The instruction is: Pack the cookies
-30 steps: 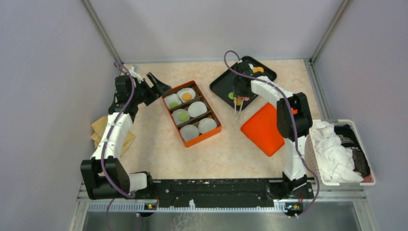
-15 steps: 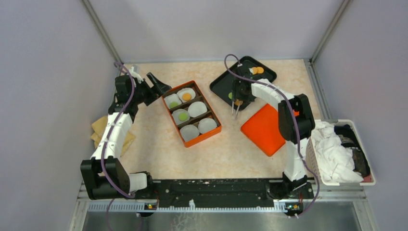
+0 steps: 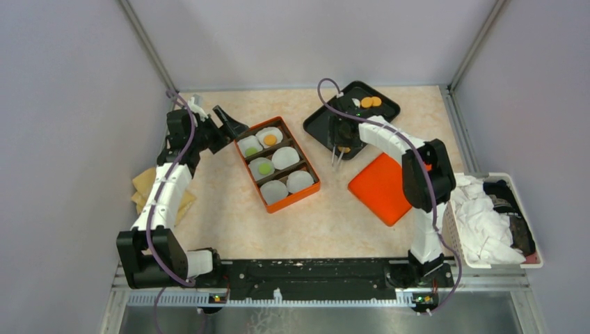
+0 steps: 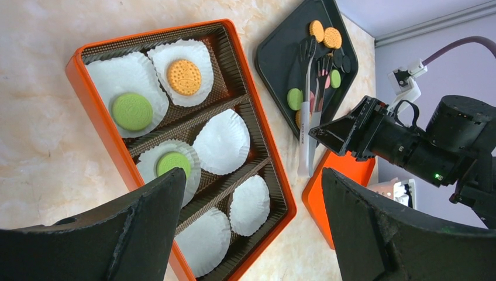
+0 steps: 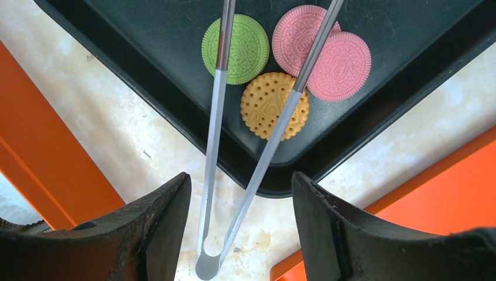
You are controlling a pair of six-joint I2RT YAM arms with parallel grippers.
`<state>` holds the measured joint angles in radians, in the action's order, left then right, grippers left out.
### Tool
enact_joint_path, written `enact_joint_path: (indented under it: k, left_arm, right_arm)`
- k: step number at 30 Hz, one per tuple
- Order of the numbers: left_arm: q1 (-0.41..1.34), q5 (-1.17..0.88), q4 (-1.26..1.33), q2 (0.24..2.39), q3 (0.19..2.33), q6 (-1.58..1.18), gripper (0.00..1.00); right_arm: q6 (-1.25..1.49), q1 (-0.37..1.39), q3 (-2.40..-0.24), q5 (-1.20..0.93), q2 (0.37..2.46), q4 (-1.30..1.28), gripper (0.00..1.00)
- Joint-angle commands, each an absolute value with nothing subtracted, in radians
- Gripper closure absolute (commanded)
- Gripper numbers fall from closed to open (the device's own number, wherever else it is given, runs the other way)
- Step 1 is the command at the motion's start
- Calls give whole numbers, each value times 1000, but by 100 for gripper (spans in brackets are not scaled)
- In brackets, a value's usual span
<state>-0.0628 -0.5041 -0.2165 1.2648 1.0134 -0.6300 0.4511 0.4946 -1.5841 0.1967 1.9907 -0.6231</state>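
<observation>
Jaws of the right gripper point(image 5: 240, 178) stand apart, one each side of the joined end of the thin silver metal tongs point(image 5: 212, 146). There's a gap on both sides, so the tongs look released, not pinched. The tongs lie over the rim of the flat black plastic tray point(image 5: 146, 35), w/ the joined end at bottom ctr of the right wrist view. The arms fan out toward the top edge and the tips are out of frame.

The left gripper point(image 4: 251, 175) is wide open and empty, above the orange rectangular box w/ brown ribbed dividers point(image 4: 75, 61).

The small flat round embossed cookies are split btw 2 places.
- **On the tray, upper ctr of the wrist view:** a green cookie point(image 5: 235, 49), 2 pink cookies point(image 5: 340, 66) overlapping, and an orange dotted cookie point(image 5: 275, 105) just below them. The tong arms cross over the green, pink and orange ones.
- **In the box, upper left of the left wrist view:** 2 green and 1 orange already sit in white fluted paper cups point(image 4: 222, 142). The other cups are bare.

Handling, my read: the cookies are v. light, stiff but brittle, and lie flat, so there's little to grab from above. Best to nip across opposite rim edges w/ the tong tips, w/ a soft squeeze, as too much prob. snaps one or flicks it away. The green one touches its neighbours but isn't stacked, so it's the easiest first; the stacked pinks need separating.
</observation>
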Motion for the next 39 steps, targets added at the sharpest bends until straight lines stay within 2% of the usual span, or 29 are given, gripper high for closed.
enact_joint_path:
  k: [1, 9, 14, 33, 39]
  left_arm:
    - [-58, -522, -173, 1229, 998, -635, 8]
    - [-58, -535, -158, 1236, 978, -641, 8]
    - [-59, -539, -156, 1239, 971, -640, 8]
    - [-59, -549, -150, 1244, 976, -643, 8]
    - [-58, -546, -150, 1244, 964, -640, 8]
  right_arm:
    - [479, 506, -1624, 199, 2035, -636, 37]
    - [486, 504, -1662, 201, 2110, -662, 43]
    - [487, 505, -1646, 233, 2059, -641, 48]
    - [456, 461, -1794, 282, 2079, -734, 47]
    - [446, 460, -1789, 259, 2086, -728, 40]
